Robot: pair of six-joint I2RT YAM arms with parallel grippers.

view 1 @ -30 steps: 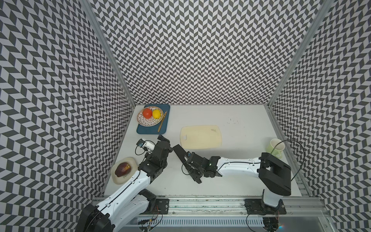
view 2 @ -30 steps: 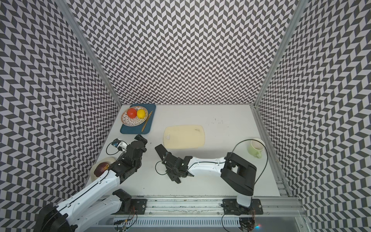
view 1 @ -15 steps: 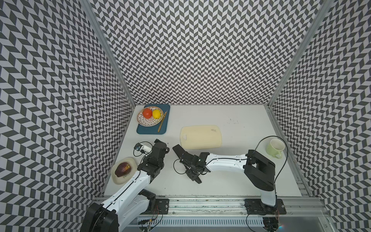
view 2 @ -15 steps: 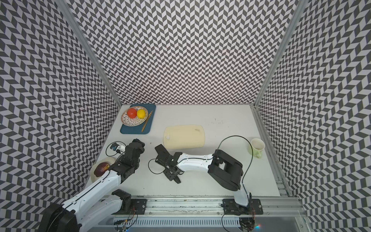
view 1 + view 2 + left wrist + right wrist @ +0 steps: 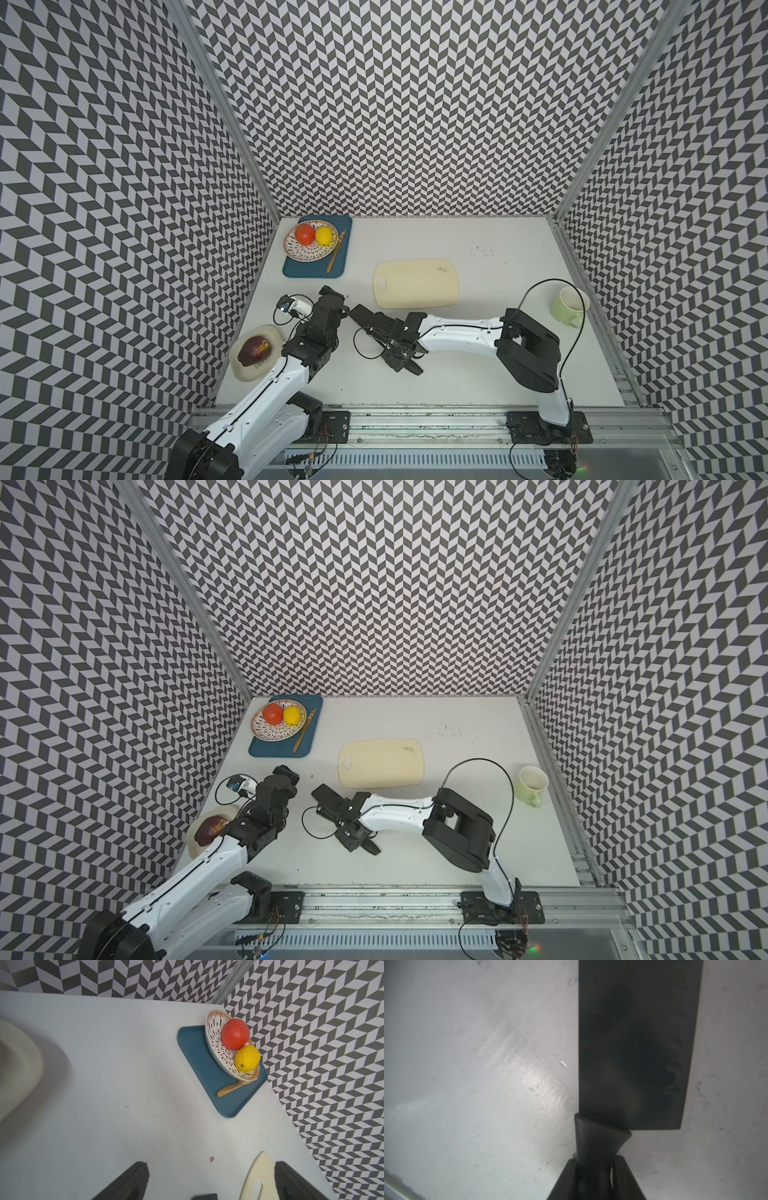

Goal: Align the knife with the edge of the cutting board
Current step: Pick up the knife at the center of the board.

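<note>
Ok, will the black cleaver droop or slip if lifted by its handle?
Probably stiff: the cleaver blade looks like a rigid flat slab. Likely blade-heavy: the right gripper pinches only the narrow handle, so it may pivot. The smooth tapered handle might slip.

In a top view, bare table (image 5: 457, 386) is lying open across the lower centre and right of the cutting board (image 5: 417, 284). My left gripper (image 5: 332, 294) is crowding the knife (image 5: 365, 316) blade's left side, while the mug (image 5: 569, 306) and the blue tray (image 5: 316, 270) are hemming the right edge and upper left.
</note>
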